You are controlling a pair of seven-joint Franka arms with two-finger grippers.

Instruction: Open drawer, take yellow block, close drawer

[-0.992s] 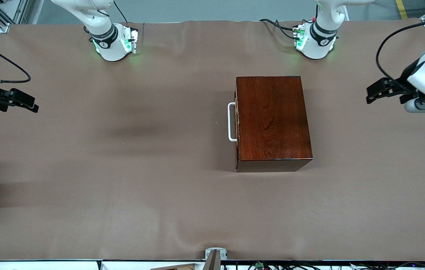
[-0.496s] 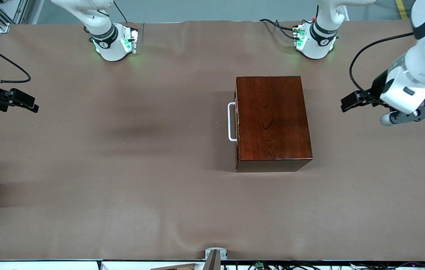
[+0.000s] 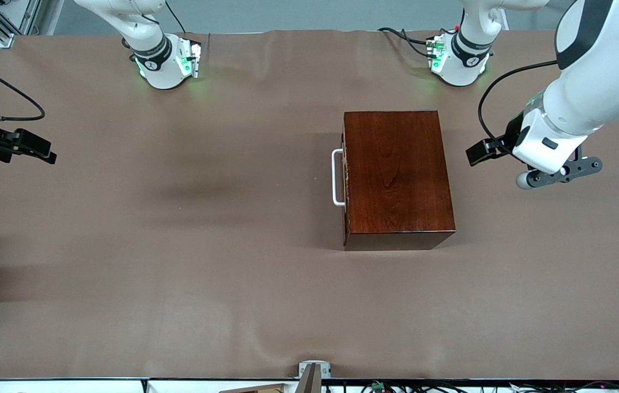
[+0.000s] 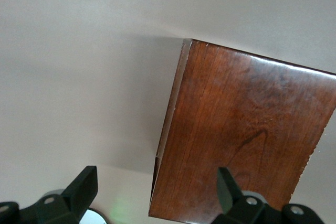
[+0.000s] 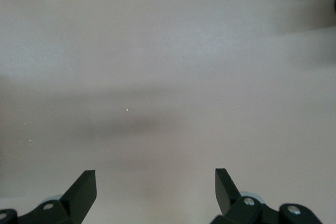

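Observation:
The mahogany box (image 3: 397,174) stands on the table, nearer the left arm's end. Its drawer (image 3: 345,177) is shut, and the white handle (image 3: 336,177) faces the right arm's end. The yellow block is hidden. My left gripper (image 3: 474,154) is open and empty. It hangs over the table beside the box's back end, toward the left arm's end. The left wrist view shows the box top (image 4: 241,129) between my spread fingers, with the left gripper (image 4: 156,177) over one box edge. My right gripper (image 3: 42,150) waits open and empty at the right arm's end; its wrist view (image 5: 155,178) shows only bare table.
The brown table cover (image 3: 178,245) stretches wide on the handle side of the box. The two arm bases (image 3: 165,60) (image 3: 459,60) stand along the edge farthest from the front camera. A small metal bracket (image 3: 314,371) sits at the nearest edge.
My left arm has swung in from the left arm's end of the table toward the box's back end, gripper open throughout. The right arm and the box have not moved.

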